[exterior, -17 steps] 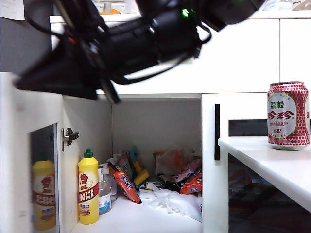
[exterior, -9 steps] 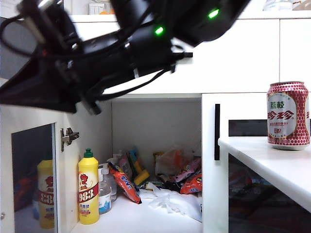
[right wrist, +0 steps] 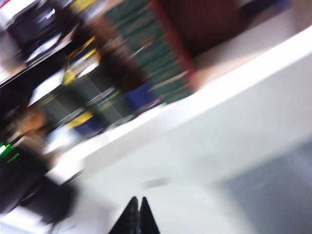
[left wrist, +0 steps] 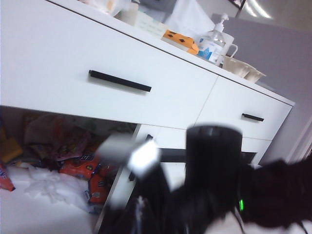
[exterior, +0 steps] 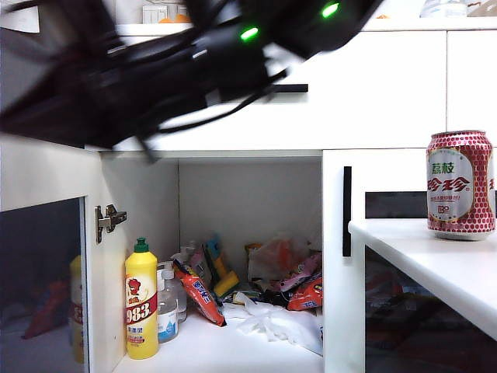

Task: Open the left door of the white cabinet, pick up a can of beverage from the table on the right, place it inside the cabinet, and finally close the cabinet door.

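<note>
While the left door [exterior: 46,264] of the white cabinet [exterior: 373,85] is seen swung wide at the left of the exterior view, further round than a second ago, its reflected yellow bottle has slid toward the pane's edge. The opening step is judged done. A blurred dark arm crosses the top of that view and has shifted over the last second. The right pincer [right wrist: 137,217] is shown clenched, its tips pressed together on nothing, against a blurred white surface. The left pincer is not made out in its own wrist view; it is taken as clenched and empty. The can of beverage [exterior: 460,185] stands upright and untouched on the desk [exterior: 435,268] at the right, so fetching it is judged the next step.
</note>
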Robot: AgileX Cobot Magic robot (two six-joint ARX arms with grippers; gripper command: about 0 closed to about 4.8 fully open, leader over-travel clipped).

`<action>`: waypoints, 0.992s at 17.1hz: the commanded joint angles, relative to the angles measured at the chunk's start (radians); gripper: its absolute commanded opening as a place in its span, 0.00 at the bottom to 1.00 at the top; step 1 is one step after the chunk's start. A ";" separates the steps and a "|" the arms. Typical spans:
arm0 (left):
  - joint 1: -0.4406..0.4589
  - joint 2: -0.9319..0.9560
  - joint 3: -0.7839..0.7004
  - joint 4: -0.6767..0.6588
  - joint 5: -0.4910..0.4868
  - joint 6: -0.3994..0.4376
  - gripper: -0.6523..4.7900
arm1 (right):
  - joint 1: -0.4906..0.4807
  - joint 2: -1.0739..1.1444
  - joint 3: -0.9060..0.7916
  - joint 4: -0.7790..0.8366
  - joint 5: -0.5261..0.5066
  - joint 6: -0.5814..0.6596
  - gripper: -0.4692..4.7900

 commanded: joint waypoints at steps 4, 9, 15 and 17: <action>0.000 0.011 -0.003 0.098 0.125 -0.002 0.13 | -0.307 -0.363 0.005 -0.220 0.124 -0.164 0.08; -0.001 0.308 -0.013 0.327 0.215 -0.029 0.88 | -0.465 -0.947 0.001 -0.731 0.668 -0.401 0.08; -0.002 0.869 -0.002 0.937 0.353 -0.047 1.00 | -0.465 -1.453 -0.303 -0.861 0.846 -0.195 0.57; -0.002 1.016 0.038 1.029 0.412 -0.087 1.00 | -0.465 -1.547 -0.419 -0.842 0.839 -0.171 0.81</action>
